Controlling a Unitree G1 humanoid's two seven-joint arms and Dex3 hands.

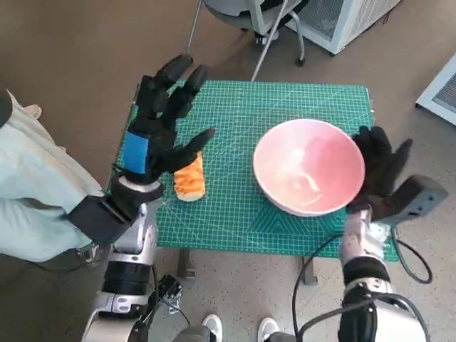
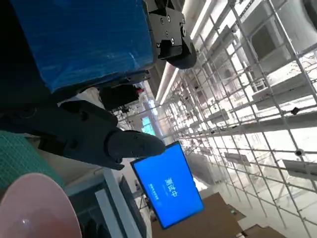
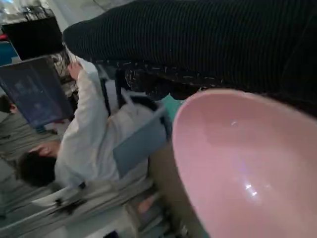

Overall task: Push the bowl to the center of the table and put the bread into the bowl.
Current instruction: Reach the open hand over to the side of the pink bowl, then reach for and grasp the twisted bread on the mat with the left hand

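A large pink bowl (image 1: 308, 165) stands on the right half of the green cutting mat (image 1: 235, 114). My gloved right hand (image 1: 379, 171) lies flat against the bowl's right rim, fingers spread. The bowl's rim (image 3: 247, 163) fills the right wrist view below the glove (image 3: 208, 44). A piece of golden bread (image 1: 189, 178) lies on the mat's left half. My left hand (image 1: 162, 121) hovers above the bread with fingers apart, holding nothing. In the left wrist view its black fingers (image 2: 94, 139) point away from the table, with the bowl's edge (image 2: 34, 208) in a corner.
A person in pale clothes (image 1: 32, 185) sits close at the table's left side, also seen in the right wrist view (image 3: 94, 134). A chair base (image 1: 263, 28) and a white cabinet (image 1: 342, 18) stand behind the table. A blue screen (image 2: 171, 188) shows in the left wrist view.
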